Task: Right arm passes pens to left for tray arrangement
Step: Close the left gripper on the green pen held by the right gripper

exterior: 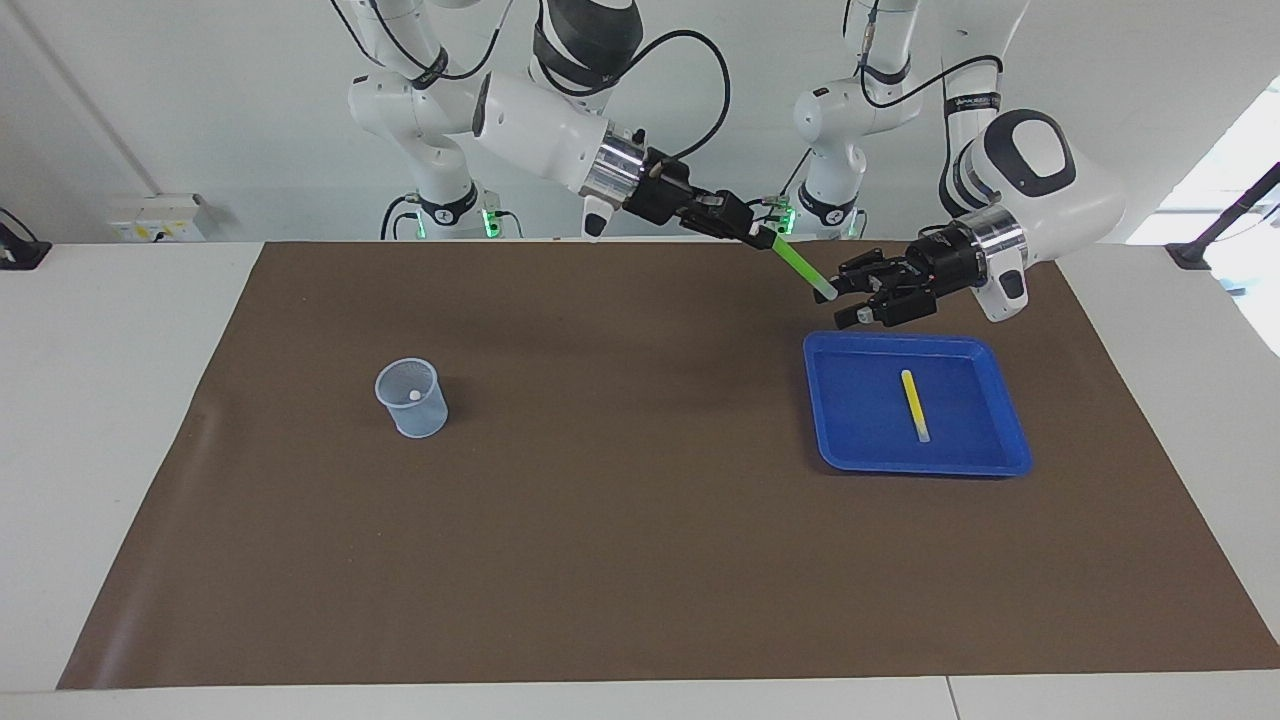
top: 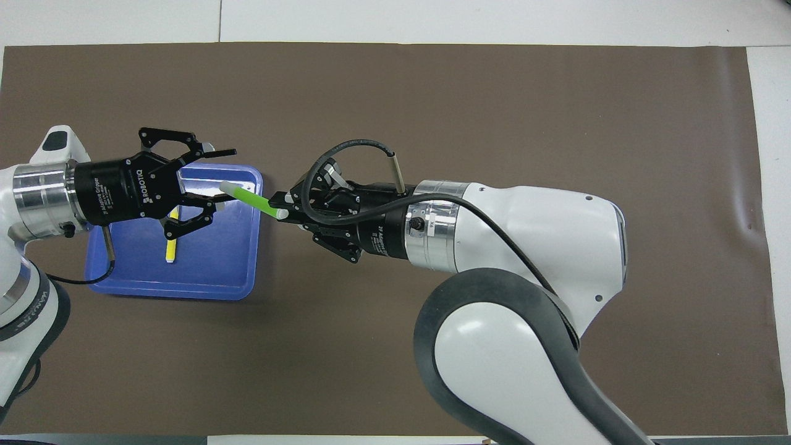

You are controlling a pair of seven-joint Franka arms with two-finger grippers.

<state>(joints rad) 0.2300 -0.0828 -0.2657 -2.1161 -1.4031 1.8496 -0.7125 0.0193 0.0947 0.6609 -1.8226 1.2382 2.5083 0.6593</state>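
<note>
My right gripper [exterior: 757, 235] [top: 281, 207] is shut on one end of a green pen [exterior: 797, 265] [top: 250, 199], held in the air beside the edge of the blue tray [exterior: 860, 415] [top: 216, 272] that faces the right arm. The pen's pale free end lies between the fingers of my left gripper [exterior: 843, 295] [top: 228, 175], which hangs over the tray's corner farthest from the robots. Its jaws stand half closed, with a gap still showing around the pen. A yellow pen [exterior: 914, 405] [top: 170, 248] lies flat in the tray, partly covered by the left gripper in the overhead view.
A small translucent mesh cup [exterior: 412, 397] stands on the brown mat [exterior: 620, 520] toward the right arm's end, with a small pale dot showing inside it. In the overhead view the right arm hides the cup. My two white arms with green-lit bases stand at the robots' end.
</note>
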